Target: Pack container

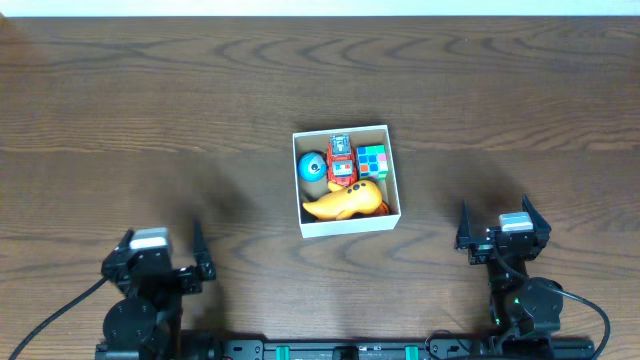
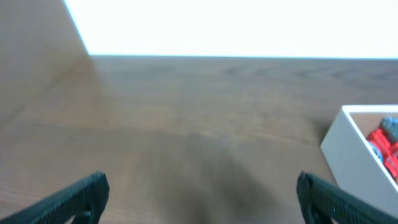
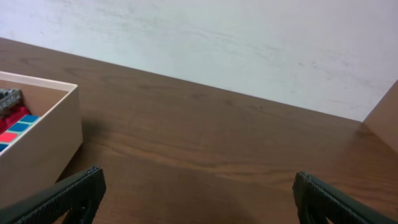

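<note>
Found left gripper (image 1: 162, 240) and right gripper (image 1: 495, 215) nearest, at near edge of table (image 1: 150, 100), jaws wide, holding nothing. Found container (image 1: 350, 223) beyond and between them, mid-table, holding yellow toy (image 1: 345, 203), red car (image 1: 342, 160), blue ball (image 1: 312, 166) and cube (image 1: 373, 160). Saw no loose toys outside. Judged packing done or nearly so. Counted the toys overhead only; caught merely a box corner in each wrist view.
</note>
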Tool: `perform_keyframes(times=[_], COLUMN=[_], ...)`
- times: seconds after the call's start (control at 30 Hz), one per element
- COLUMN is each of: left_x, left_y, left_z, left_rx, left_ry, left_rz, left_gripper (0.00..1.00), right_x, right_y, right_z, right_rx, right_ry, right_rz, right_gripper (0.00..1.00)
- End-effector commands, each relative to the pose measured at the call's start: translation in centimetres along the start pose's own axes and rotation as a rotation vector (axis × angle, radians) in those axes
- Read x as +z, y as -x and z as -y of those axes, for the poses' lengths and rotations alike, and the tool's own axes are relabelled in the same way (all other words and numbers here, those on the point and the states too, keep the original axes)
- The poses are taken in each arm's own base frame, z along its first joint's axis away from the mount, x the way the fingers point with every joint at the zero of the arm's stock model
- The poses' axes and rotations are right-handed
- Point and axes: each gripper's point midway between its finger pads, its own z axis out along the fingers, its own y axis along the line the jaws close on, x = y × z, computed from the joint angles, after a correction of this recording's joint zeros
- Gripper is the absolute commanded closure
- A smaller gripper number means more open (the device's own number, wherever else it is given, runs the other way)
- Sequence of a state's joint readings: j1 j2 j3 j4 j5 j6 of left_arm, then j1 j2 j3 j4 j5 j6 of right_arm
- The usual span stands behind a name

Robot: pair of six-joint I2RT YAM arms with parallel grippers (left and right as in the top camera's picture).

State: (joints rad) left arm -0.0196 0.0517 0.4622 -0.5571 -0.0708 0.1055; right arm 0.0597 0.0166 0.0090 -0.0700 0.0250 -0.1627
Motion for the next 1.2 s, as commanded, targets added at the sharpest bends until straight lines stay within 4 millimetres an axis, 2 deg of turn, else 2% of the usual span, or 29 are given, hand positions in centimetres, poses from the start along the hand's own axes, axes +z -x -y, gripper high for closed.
perform_keyframes(times=[0.0,0.1,0.3,0.57,0.7,1.17], left_x=[1.5,3.1,4.9,6.5,6.5,6.5], left_y=[-0.1,-0.6,-3.1,-7.2,-7.1,-7.1], left_z=[1.7,1.8,1.9,2.2,2.2,2.2], left_rx=[0.156,0.16,0.157,0.089,0.034,0.035], left_ry=[-0.085,-0.075,-0.071,-0.079,-0.082,-0.081], left_rz=[0.076,0.131,0.163,0.082,0.089,0.087], left_gripper=[0.02,0.02,0.02,0.02,0.02,0.02], right_x=[0.0,0.0,0.0,0.0,0.0,0.0], right_y=[0.1,0.1,0.1,0.1,0.1,0.1], right_z=[-0.2,-0.2,-0.2,-0.2,-0.2,-0.2], right_rx=[-0.007,-0.007,-0.007,-0.007,-0.007,-0.007], right_ry=[0.011,0.011,0.011,0.011,0.011,0.011], right_rz=[0.008,0.008,0.008,0.008,0.008,0.008], right_gripper=[0.01,0.01,0.02,0.01,0.01,0.01])
